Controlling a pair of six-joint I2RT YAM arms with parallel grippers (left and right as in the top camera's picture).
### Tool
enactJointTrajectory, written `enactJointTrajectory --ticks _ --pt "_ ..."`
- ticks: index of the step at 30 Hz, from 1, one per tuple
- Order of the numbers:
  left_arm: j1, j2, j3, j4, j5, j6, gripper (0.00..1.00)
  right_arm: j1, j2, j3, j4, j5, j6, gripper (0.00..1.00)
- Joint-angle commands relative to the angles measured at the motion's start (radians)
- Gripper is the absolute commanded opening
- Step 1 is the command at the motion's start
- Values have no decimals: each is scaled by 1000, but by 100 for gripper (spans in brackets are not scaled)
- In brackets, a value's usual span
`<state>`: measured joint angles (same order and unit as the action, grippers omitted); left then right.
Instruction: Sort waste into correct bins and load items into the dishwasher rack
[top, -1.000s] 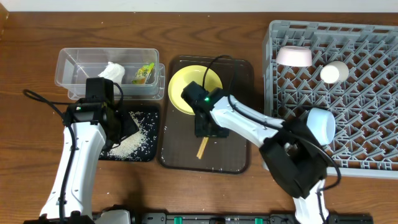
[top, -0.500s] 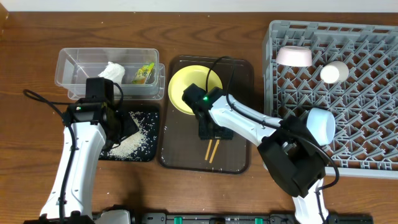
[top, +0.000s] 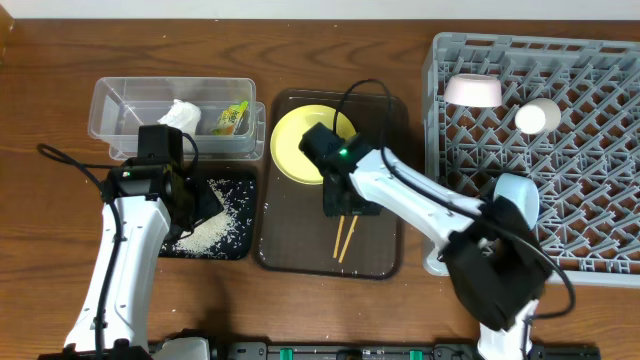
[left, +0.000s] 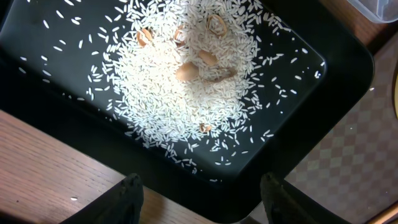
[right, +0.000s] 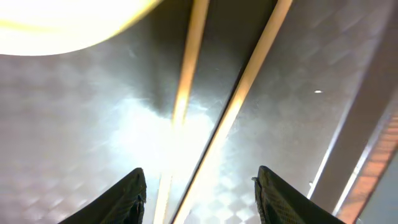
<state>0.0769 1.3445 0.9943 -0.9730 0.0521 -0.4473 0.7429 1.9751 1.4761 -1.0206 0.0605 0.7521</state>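
Note:
The wooden chopsticks (top: 344, 238) lie on the dark brown serving tray (top: 380, 262), below the yellow plate (top: 292, 140). My right gripper (top: 342, 204) hangs open just above their upper ends; in the right wrist view the chopsticks (right: 231, 112) run between the open fingers (right: 199, 183). My left gripper (top: 190, 200) is open over the black tray (top: 238, 246), which holds rice (left: 186, 81). The clear tub (top: 120, 105) holds the tissue (top: 182, 114) and wrapper (top: 232, 119). The grey rack (top: 590, 200) holds the white bowl (top: 473, 91), cream cup (top: 537, 117) and blue bowl (top: 518, 200).
A few brown scraps (left: 202, 59) lie among the rice. The brown wooden table (top: 330, 60) runs behind the containers. The rack stands close to the right of the serving tray.
The chopsticks still lie flat on the serving tray. The right arm shifted slightly right and up. The left arm has not moved.

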Motion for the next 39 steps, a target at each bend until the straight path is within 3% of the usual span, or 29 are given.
enactJointTrajectory --ticks 1,12,32,35,39 --pt "3 -6 5 -6 -13 9 64 -46 -27 -4 -5 13 -14 55" --pt "3 -6 5 -6 -13 9 64 -68 -26 -35 -17 14 -5 54" --pt "3 -6 5 -19 -13 9 64 -61 -26 -250 211 -62 -5 52" --pt "3 -6 5 -19 -13 9 64 -61 -26 -256 216 -67 -5 49" --pt "3 -6 5 -18 -13 9 64 -64 -26 -256 214 -60 -5 36"
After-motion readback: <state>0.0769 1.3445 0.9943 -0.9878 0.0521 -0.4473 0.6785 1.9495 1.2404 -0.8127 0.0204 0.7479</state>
